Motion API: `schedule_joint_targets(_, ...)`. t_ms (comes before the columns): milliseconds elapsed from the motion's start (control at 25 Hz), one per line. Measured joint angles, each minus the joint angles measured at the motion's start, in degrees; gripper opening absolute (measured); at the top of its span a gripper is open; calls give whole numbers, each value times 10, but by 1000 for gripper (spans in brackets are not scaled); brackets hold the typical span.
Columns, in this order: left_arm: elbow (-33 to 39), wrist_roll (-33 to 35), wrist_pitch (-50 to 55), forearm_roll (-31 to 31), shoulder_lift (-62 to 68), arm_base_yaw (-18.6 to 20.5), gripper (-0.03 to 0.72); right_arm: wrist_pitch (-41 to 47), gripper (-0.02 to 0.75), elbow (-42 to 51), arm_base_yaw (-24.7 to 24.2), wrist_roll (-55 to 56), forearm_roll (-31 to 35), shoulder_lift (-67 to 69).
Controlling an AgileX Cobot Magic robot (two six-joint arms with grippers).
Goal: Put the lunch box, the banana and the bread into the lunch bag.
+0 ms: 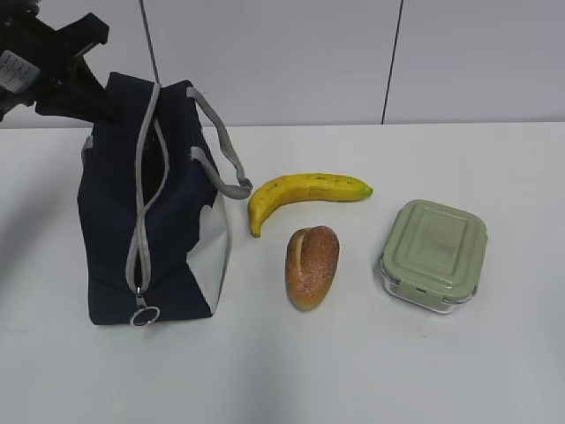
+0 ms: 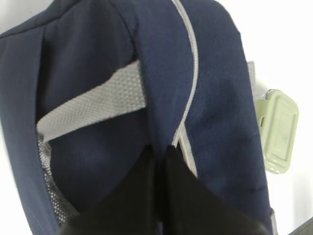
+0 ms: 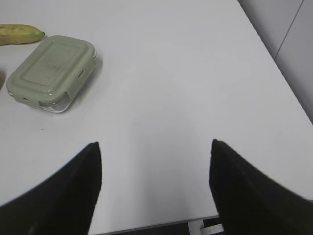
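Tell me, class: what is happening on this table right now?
The left gripper is pinched shut on the top edge of the navy lunch bag, whose zipper is open. The right gripper hangs open over bare table, holding nothing. The banana, bread and lunch box still lie outside the bag.

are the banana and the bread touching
Apart. The exterior view shows a strip of bare white table between the banana and the top of the bread, which lies just below it.
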Motion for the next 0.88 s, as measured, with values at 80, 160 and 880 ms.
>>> schedule_joint_targets(80, 0, 0, 0, 0, 0, 0, 1, 0, 510, 0, 0, 0, 0, 0)
schedule_joint_targets(160, 0, 0, 0, 0, 0, 0, 1, 0, 510, 0, 0, 0, 0, 0)
schedule_joint_targets(880, 0, 0, 0, 0, 0, 0, 1, 0, 510, 0, 0, 0, 7, 0)
